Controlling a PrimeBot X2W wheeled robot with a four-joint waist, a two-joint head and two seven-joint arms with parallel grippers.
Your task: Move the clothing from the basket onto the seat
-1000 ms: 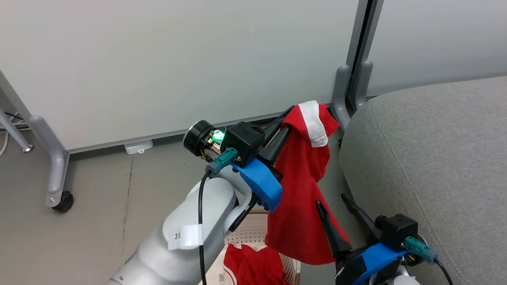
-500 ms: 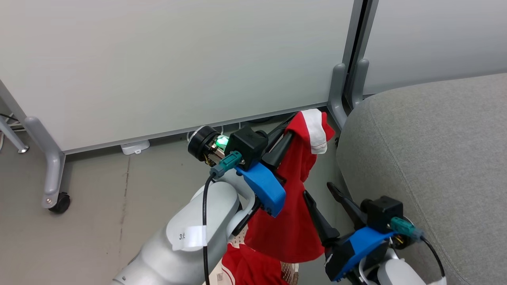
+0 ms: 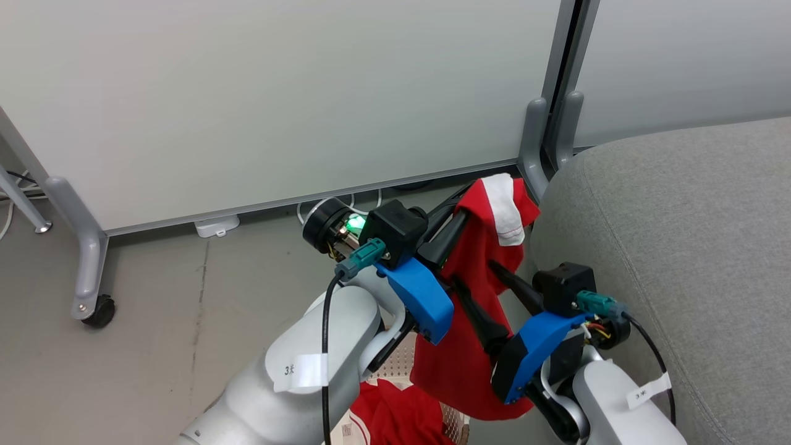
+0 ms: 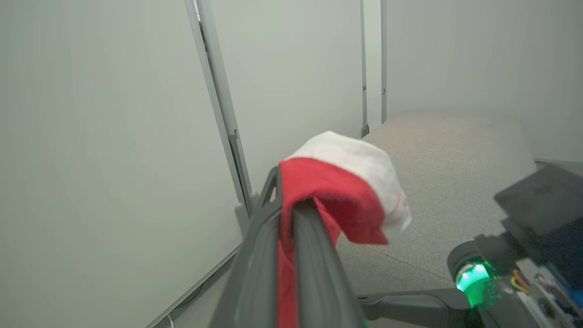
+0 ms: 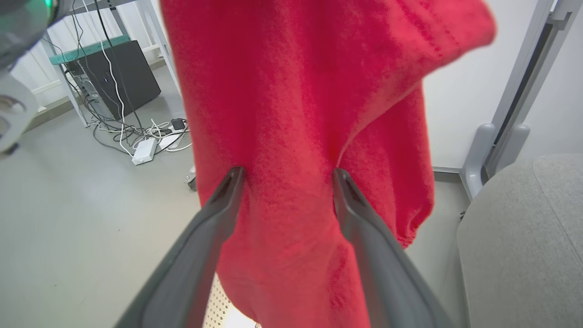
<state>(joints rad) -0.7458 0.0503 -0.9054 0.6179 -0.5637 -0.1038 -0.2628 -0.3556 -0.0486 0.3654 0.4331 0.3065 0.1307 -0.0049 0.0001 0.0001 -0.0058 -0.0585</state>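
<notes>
Clothing (image 3: 451,364) | clamped in left gripper (image 3: 458,213) | right gripper (image 5: 287,172) spread, tips at it

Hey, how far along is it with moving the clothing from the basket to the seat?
Done: nothing lies on the visible part of the seat. In hand: the left claw is shut on one red garment, lifted beside the seat; the open right claw touches its hanging cloth. Left: more red clothing in the basket.

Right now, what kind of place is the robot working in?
Probably an office or lab test area: pale partition panels on castor feet, what looks like a computer tower with loose cables on the floor, plus a grey seat.
</notes>
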